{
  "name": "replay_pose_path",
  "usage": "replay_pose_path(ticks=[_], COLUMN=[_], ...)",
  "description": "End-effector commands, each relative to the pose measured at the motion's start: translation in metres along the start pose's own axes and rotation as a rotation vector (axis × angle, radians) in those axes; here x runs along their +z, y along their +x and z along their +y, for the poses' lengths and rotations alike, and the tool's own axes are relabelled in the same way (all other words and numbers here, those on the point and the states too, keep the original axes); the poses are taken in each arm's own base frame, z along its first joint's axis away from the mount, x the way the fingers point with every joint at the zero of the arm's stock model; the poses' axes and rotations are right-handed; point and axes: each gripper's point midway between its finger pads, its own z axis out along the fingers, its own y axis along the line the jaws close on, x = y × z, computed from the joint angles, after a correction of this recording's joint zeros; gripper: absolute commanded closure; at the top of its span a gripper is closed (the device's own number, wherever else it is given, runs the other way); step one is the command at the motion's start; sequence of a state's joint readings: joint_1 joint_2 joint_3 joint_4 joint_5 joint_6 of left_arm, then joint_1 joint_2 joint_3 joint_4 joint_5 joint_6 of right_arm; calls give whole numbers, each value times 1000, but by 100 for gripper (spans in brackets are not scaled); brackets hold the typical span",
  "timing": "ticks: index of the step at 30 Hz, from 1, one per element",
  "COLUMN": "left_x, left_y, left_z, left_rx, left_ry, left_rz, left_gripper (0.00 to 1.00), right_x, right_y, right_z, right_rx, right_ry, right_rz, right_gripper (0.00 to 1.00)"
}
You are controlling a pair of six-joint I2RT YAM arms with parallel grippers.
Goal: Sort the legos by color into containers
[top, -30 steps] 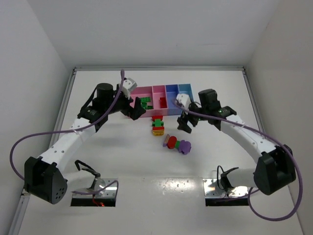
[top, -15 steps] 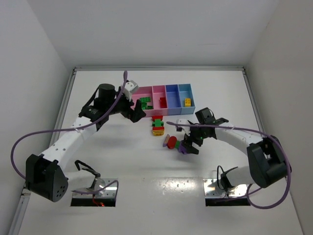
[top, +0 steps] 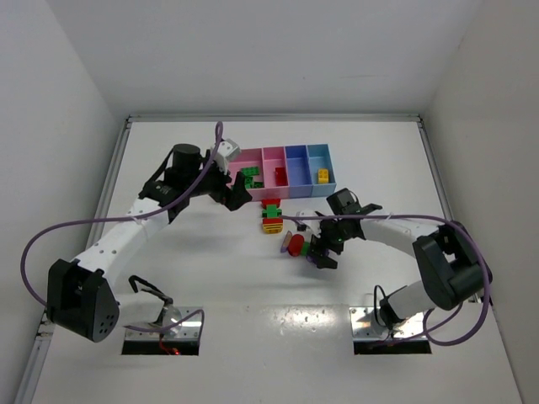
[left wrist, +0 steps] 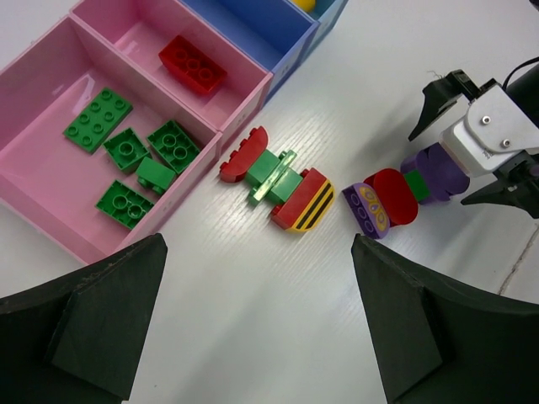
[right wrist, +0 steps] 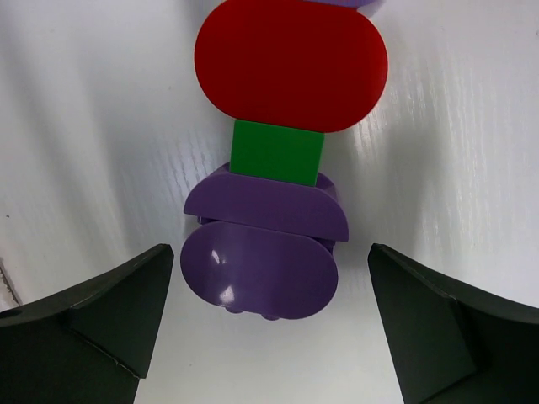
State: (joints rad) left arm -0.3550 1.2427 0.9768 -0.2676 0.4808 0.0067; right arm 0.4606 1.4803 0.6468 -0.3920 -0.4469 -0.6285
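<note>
A clump of purple, green and red legos (right wrist: 269, 194) lies on the table, also in the top view (top: 301, 247) and left wrist view (left wrist: 396, 195). My right gripper (top: 322, 251) is open, its fingers either side of the clump's purple end, not touching. A second clump, red, green and yellow-striped (top: 271, 215), lies near the bins (left wrist: 280, 181). My left gripper (top: 238, 194) is open and empty beside the wide pink bin (top: 240, 158), which holds several green legos (left wrist: 135, 160). The narrow pink bin (left wrist: 143, 21) holds a red lego (left wrist: 194, 64). The light blue bin holds a yellow lego (top: 322, 175).
The purple-blue bin (top: 296, 164) sits between the narrow pink and light blue bins. White walls enclose the table on three sides. Purple cables loop off both arms. Bare white table lies in front of the clumps.
My right gripper has dropped from beside the bins down to the purple, green and red clump and now straddles its purple end. The left arm barely moved.
</note>
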Motion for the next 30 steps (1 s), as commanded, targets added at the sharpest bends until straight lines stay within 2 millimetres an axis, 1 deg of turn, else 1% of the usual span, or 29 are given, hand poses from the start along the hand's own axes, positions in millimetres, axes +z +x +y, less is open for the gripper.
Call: replay_pose_path(ticks=[1,2,3,4,5,6,7,8,9,10,11,13,14,15,16,17,18,19,20,21,22,23,24,25,26,27,28,29,30], left_x=[1,2,2,2,2,2,3,1,1,2,-1,0,-3,-2,-3,-4,-7,-6,-6,-9,-8,-7,-7,-7,-7,-6,-4,-2,0], left_y=[-20,-16,-16,-18,-18,-18,-14,-16,-16,-10,-15,-7,-12,-5,-1,1,-1,12,17,13,25,28,28,30,35,35,35,41,44], left_z=[-4,-4,-4,-4,-4,-4,-4,-5,-3,-3,-4,-5,-6,-6,-10,-10,-16,-21,-29,-33,-37,-42,-45,-48,-55,-56,-58,-58,-60], left_rx=[43,29,29,33,33,24,20,24,23,17,16,13,13,6,-2,-4,-7,-30,-37,-26,-61,-75,-81,-100,-117,-125,-144,-171,-190], left_ry=[8,9,9,9,9,9,10,9,0,1,0,0,-1,0,15,22,43,69,109,125,144,171,189,207,241,257,272,289,307], left_rz=[-64,-55,-55,-63,-63,-63,-55,-63,-62,-50,-69,-62,-81,-68,-71,-76,-98,-85,-87,-120,-110,-110,-121,-120,-107,-107,-104,-84,-69], left_gripper=[1,1,1,1,1,1,1,1,1,1,1,1,1,1,1,3,3,3,3,3,3,3,3,3,3,3,3,3,3], right_x=[2,3,1,2,4,6,8,6,8,8,8,6,6,5,1,-2,-6,-16,-23,-29,-41,-47,-52,-58,-63,-64,-70,-73,-72], right_y=[-12,-12,-15,-17,-11,-14,-9,-11,-10,-10,-9,-9,-8,-4,-6,-9,-11,-28,-37,-50,-65,-76,-82,-97,-102,-110,-120,-129,-131], right_z=[-6,-5,-7,-5,-4,-4,-1,-3,-2,-2,0,2,3,7,7,9,10,8,8,12,10,12,13,15,14,20,20,25,28], right_rx=[-42,-49,-57,-65,-54,-62,-50,-60,-56,-56,-61,-61,-57,-57,-62,-65,-68,-98,-103,-117,-133,-140,-126,-145,-145,-155,-171,-184,-192], right_ry=[25,27,38,33,26,22,4,6,0,0,-13,-14,-20,-34,-28,-30,-25,-4,7,3,26,28,29,30,41,30,43,40,33], right_rz=[-29,-22,-34,-34,-10,-11,8,6,12,13,11,12,18,33,26,15,10,-50,-76,-119,-166,-195,-213,-246,-260,-273,-298,-318,-318], right_gripper=[1,1,1,4,7,17,24,40,47,53,57,63,67,71,83,90,94,98,98,100,100,100,100,100,100,100,100,100,100])
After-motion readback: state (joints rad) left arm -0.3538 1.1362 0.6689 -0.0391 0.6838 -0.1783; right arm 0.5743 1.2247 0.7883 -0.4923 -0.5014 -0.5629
